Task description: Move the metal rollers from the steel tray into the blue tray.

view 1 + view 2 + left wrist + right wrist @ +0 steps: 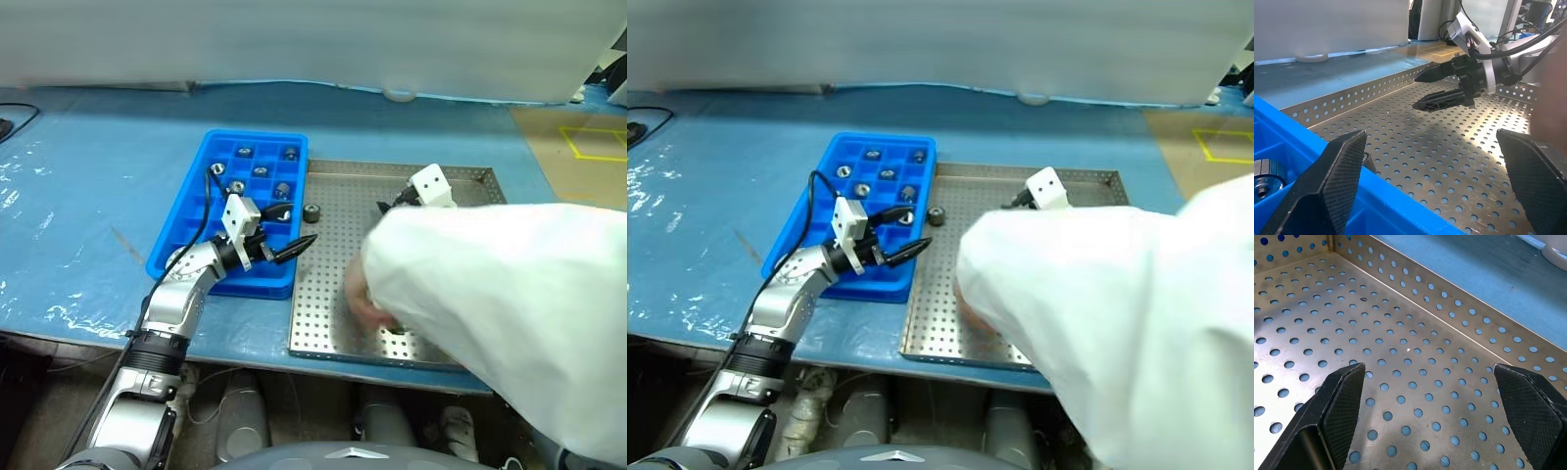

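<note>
The blue tray lies left of the steel tray, and several metal rollers sit in its far compartments. One roller stands on the steel tray's perforated floor close to the blue tray. My left gripper hovers open and empty over the blue tray's right rim, just beside that roller. My right gripper is open over the far part of the steel tray with nothing between its fingers. A person's white sleeve hides most of my right arm.
The person's hand reaches into the near middle of the steel tray. Both trays rest on a blue table cover. A white ring lies at the table's back edge. The steel tray's near rim is close to the table's front edge.
</note>
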### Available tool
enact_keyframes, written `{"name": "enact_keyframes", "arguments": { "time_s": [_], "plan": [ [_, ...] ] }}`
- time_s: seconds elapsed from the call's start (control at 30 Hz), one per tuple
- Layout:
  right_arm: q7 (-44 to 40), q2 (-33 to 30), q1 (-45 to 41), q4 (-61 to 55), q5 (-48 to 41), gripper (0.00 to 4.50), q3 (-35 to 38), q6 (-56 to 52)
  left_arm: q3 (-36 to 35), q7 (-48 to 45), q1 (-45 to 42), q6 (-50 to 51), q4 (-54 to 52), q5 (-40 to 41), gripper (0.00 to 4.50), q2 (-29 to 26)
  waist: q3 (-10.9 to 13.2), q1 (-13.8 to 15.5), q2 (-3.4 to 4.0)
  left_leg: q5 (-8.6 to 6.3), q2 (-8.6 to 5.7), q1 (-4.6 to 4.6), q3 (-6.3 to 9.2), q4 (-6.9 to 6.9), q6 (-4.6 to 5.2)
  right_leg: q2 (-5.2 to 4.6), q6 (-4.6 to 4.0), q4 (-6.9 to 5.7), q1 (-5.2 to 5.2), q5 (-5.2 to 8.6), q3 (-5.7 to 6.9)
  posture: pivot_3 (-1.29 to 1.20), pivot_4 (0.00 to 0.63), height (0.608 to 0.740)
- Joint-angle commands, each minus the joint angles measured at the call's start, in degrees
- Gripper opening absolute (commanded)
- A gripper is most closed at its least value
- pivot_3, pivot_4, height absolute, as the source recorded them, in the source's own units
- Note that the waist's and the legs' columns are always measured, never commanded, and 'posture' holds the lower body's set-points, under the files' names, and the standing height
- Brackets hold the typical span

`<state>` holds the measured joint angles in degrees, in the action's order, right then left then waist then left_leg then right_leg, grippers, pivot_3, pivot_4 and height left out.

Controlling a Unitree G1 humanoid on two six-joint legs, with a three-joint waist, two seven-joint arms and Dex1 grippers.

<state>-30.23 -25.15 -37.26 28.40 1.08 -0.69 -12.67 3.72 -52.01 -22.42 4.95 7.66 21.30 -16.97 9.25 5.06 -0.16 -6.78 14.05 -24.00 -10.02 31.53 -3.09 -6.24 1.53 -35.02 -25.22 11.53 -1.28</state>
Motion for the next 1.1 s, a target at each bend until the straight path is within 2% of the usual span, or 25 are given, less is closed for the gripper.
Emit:
{"name": "enact_keyframes", "arguments": {
  "time_s": [0.03, 1.1],
  "plan": [
    [-1.2, -1.0, 0.5, -3.6, -1.0, 4.41, 0.7, 1.7, -0.5, -0.7, -0.2, 0.2, -2.5, 0.8, 4.48, -0.5, 0.0, 0.0, 0.0, 0.0, 0.0, 0.0, 0.0, 0.0, 0.0, 0.0, 0.0, 0.0, 0.0, 0.0, 0.0, -0.03, 0.15, 0.74],
    [-0.4, -3.8, 8.2, -13.2, -1.5, 4.41, 2.3, -0.9, 2.8, -6.0, -4.2, 0.1, 2.8, -1.0, 4.48, 1.8, 0.0, -1.5, 0.0, -0.03, -0.04, 0.07, -0.06, 0.0, 0.05, 0.0, 0.01, 0.05, 0.04, 0.0, -0.12, -0.15, 0.15, 0.74]
  ]
}}
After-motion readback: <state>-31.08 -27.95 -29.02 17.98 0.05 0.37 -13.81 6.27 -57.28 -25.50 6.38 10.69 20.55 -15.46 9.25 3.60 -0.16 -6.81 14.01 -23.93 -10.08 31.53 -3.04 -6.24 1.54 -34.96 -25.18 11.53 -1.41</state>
